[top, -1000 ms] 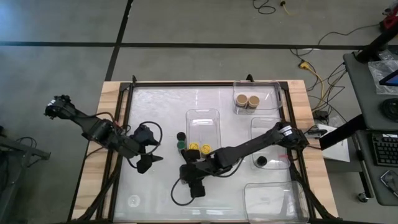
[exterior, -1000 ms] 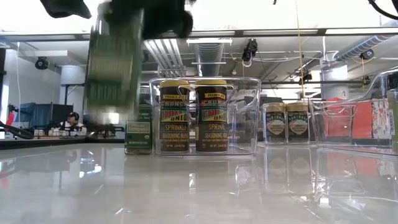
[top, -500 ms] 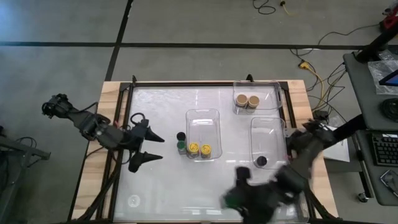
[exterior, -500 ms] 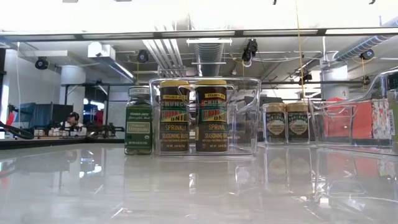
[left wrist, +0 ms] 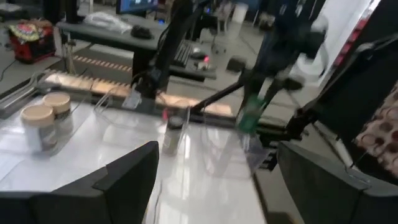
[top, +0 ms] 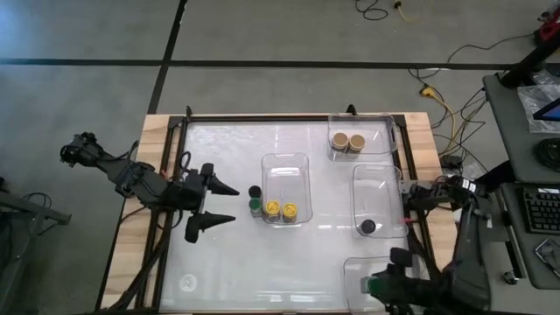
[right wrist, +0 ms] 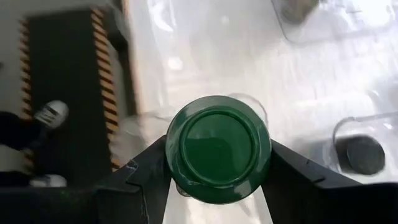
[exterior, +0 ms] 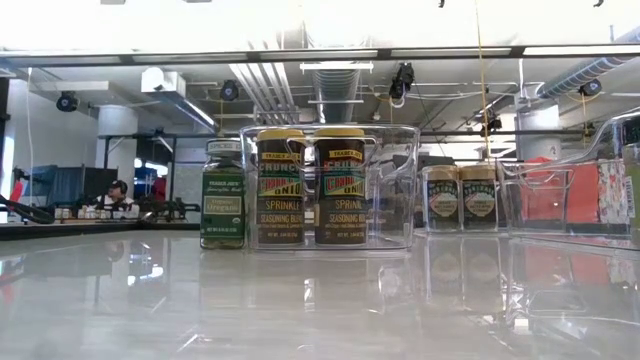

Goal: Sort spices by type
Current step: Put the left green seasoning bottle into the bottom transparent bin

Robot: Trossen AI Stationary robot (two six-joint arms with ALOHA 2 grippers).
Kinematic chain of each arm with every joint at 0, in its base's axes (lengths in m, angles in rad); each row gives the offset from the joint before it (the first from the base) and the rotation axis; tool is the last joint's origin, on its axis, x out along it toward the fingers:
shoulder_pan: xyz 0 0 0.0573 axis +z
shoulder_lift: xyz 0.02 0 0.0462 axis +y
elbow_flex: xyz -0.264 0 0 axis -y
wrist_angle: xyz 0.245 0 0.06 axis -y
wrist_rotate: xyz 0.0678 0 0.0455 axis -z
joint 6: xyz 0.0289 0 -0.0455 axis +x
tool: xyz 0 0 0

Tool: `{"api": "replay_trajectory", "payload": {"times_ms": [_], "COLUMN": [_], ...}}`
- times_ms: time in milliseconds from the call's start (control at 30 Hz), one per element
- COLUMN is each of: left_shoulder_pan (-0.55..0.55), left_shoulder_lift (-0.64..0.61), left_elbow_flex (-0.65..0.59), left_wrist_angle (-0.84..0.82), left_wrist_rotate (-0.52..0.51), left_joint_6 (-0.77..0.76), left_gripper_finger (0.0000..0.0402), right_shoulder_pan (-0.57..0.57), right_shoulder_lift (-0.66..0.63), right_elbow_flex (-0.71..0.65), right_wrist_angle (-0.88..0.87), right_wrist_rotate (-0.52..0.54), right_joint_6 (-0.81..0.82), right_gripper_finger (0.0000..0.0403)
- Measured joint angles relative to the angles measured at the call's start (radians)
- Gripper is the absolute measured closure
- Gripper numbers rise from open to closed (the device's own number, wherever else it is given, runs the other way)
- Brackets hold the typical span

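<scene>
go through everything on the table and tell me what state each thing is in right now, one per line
Left hand: open, empty, beside the loose jars.
Right hand: shut on green-lid jar, held over the near right tray.
Second green-lid jar: upright, loose on the table.
Black-lid jar: upright, loose.
Yellow-lid jars: upright in middle tray.
Tan-lid jars: upright in far tray.
Other black-lid jar: in right tray.

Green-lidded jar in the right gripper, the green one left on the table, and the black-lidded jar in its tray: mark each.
held green-lidded jar (right wrist: 219, 148): right wrist view, lid top.
standing green-lidded jar (exterior: 223, 208): low view, label.
black-lidded jar (top: 368, 227): high view, lid.
</scene>
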Motion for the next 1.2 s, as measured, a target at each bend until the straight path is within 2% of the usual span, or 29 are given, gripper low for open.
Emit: {"api": "replay_trajectory", "payload": {"times_ms": [333,533,833,967,1200], "left_shoulder_pan": [-0.002,-0.002,-0.002,-0.002,-0.002], "left_shoulder_lift": [0.011,0.011,0.010,0.010,0.010], "left_elbow_flex": [0.000,0.000,-0.001,-0.001,-0.001], "left_wrist_angle": [0.056,0.053,0.048,0.049,0.049], "left_wrist_rotate": [0.032,0.033,0.033,0.034,0.034], "left_joint_6": [-0.038,-0.059,-0.090,-0.104,-0.104], "left_gripper_finger": [0.0091,0.0091,0.0091,0.0091,0.0091], "right_shoulder_pan": [-0.037,-0.068,-0.090,-0.072,-0.030], "right_shoulder_lift": [-0.140,-0.143,-0.128,-0.130,-0.117], "right_elbow_flex": [-0.413,-0.565,-0.641,-0.632,-0.605], "right_wrist_angle": [0.340,0.519,0.581,0.637,0.695], "right_wrist_rotate": [-0.013,-0.015,-0.019,-0.070,-0.061], "right_joint_6": [-0.092,-0.165,-0.187,-0.165,-0.094], "right_gripper_finger": [0.0208,0.0208,0.0207,0.0207,0.0207]}}
